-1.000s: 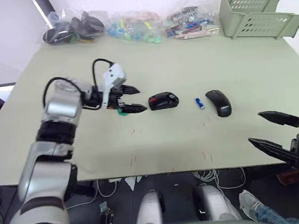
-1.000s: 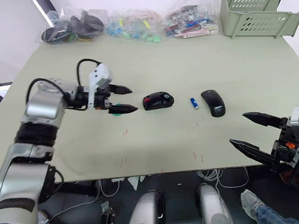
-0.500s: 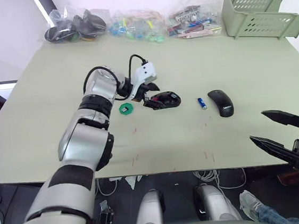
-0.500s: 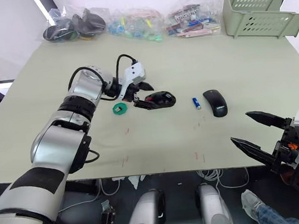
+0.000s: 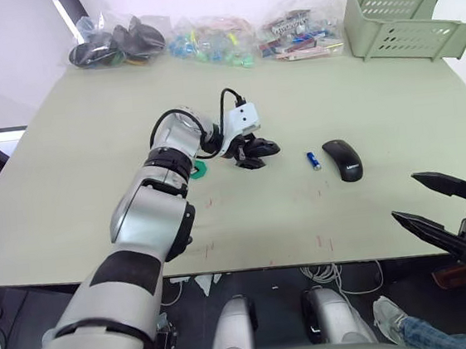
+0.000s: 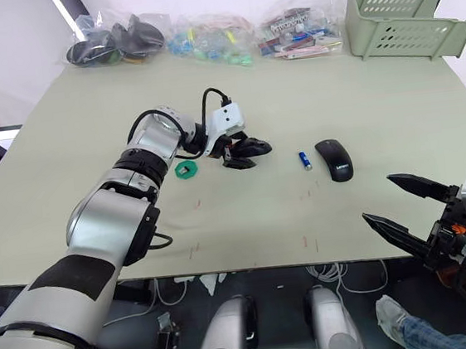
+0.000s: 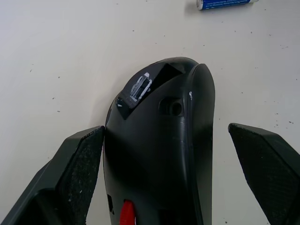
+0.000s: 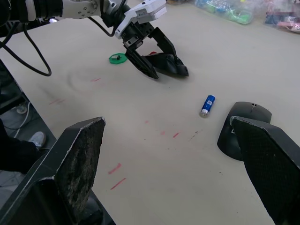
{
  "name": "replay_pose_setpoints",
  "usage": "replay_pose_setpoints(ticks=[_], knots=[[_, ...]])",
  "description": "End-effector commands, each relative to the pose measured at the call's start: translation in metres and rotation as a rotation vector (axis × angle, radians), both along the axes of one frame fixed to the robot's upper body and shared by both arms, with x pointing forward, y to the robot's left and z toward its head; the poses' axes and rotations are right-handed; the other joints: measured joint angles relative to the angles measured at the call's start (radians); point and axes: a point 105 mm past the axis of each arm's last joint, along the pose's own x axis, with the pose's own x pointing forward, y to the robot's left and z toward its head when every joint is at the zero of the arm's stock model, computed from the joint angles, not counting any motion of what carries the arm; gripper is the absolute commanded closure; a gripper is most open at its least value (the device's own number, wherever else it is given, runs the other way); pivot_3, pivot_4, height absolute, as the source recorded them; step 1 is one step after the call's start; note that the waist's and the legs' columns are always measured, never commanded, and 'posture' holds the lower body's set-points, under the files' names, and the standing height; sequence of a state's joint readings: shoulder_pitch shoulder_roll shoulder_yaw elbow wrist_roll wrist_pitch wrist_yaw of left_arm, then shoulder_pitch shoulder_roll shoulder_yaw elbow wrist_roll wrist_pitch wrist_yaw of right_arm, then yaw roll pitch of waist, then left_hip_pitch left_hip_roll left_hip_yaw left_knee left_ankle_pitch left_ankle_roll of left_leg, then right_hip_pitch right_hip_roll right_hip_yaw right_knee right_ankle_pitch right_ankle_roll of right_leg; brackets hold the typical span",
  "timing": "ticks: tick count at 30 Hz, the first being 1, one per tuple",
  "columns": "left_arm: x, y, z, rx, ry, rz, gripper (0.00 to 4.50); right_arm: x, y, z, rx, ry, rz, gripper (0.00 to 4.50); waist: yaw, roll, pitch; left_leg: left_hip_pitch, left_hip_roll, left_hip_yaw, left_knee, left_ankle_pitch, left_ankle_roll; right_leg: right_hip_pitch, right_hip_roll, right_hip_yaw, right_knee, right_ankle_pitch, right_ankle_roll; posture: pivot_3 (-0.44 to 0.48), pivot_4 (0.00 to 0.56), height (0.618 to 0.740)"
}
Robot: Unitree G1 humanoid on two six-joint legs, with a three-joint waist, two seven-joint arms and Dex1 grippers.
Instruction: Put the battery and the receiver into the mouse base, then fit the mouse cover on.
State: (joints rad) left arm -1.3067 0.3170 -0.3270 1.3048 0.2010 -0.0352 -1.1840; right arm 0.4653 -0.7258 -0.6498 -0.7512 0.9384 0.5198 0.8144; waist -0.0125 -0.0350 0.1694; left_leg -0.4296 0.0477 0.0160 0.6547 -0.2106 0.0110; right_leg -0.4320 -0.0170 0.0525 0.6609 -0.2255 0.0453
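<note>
The left claw (image 7: 166,154) stands spread wide around the mouse base (image 7: 159,140), one finger (image 7: 77,173) touching its side, gripping nothing yet. Closing off-centre could shove it across the counter (image 5: 89,156) toward the battery (image 5: 312,161) just beyond the claw.

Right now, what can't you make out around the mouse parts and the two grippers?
- Black mouse base with red inner parts: its near end is cut off by the left wrist view's edge; in the head views the left gripper covers most of it.
- Tiny receiver: a dark speck on the green scalloped disc, too small to confirm.
- Small blue battery: too small to read which end is which.
- Glossy black mouse cover: lettering unreadable.
- Right gripper: open, off the table's edge.
</note>
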Motion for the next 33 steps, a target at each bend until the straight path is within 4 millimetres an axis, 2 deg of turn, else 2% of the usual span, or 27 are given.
replay_pose_setpoints(ticks=[1,9,23,33], knots=[[0.001,-0.003,0.018,-0.051,-0.015,-0.018,0.02,-0.003,0.004,0.011,-0.011,-0.060,0.006,0.00,0.000,0.000,0.000,0.000,0.000,0.000,0.000,0.000,0.000,0.000,0.000,0.000,0.000,0.000,0.000,0.000,0.150,0.740],[-0.007,-0.001,0.025,-0.078,0.037,-0.074,0.02,-0.002,0.005,0.011,-0.011,-0.060,0.007,0.00,0.001,0.000,0.000,0.000,0.000,0.000,0.000,0.000,0.000,0.000,0.000,0.000,0.000,0.000,0.000,0.000,0.150,0.740],[0.000,-0.005,0.007,-0.019,-0.019,-0.032,0.02,-0.002,0.009,0.013,-0.016,-0.068,0.016,0.00,0.001,0.000,0.000,0.000,0.000,0.000,0.000,0.000,0.000,0.000,0.000,0.000,0.000,0.000,0.000,0.000,0.150,0.740],[-0.008,-0.003,-0.003,-0.004,0.043,-0.066,0.02,-0.003,0.011,0.011,-0.012,-0.063,0.008,0.00,0.001,0.000,0.000,0.000,0.000,0.000,0.000,0.000,0.000,0.000,0.000,0.000,0.001,0.000,0.000,0.000,0.150,0.740]])
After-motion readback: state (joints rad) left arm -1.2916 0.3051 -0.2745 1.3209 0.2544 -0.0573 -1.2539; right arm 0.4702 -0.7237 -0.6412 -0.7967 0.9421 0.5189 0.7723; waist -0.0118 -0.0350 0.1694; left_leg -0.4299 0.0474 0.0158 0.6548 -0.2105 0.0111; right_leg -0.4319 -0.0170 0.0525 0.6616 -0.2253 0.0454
